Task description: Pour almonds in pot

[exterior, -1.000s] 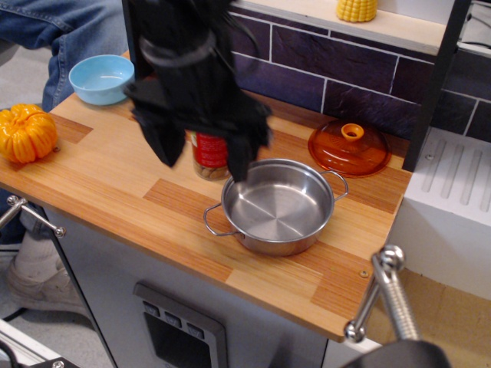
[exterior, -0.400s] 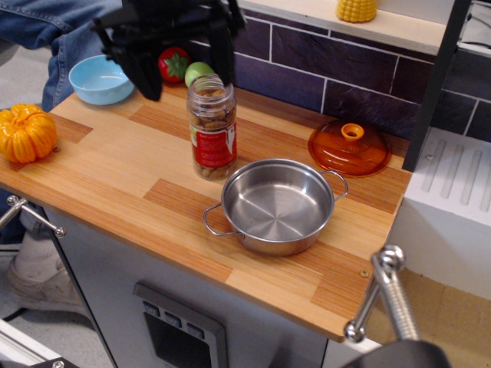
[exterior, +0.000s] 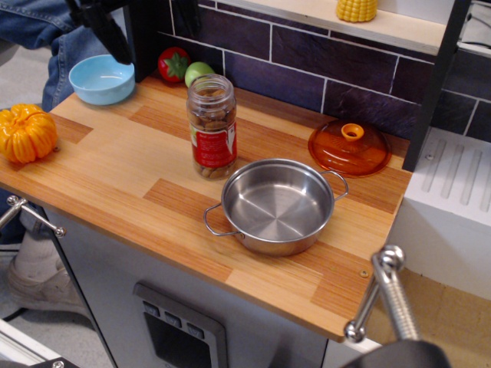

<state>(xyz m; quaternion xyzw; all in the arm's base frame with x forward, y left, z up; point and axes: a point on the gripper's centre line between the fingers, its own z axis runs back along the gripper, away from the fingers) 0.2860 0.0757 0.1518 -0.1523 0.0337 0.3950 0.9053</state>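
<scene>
The gripper [exterior: 142, 23] is seen only in part at the top left edge, as dark blurred shapes. One black finger [exterior: 107, 32] reaches down above the blue bowl [exterior: 101, 79], and a second dark piece is cut off by the top edge further right. Whether the fingers are spread or pressed together cannot be told, since most of the gripper is out of frame; nothing is seen between them.

The almonds [exterior: 212, 109] are held in a clear jar [exterior: 212, 126] that is placed on the wooden counter [exterior: 115, 165], well below and to the right of the fingers and clear of them. The jar is stood upright, with its long axis vertical and its mouth pointed up; the red-and-white label is turned toward the camera. The nuts are seen through the glass above and below the label.

The pot [exterior: 278, 205] is set just beside the jar, to its lower right, mouth up, with one loop handle pointed toward the front left and the other toward the back right. Its inside looks bare and shiny.

An orange lid [exterior: 349, 148] is laid behind the pot, and a pumpkin [exterior: 27, 133] is placed at the counter's left edge.
</scene>
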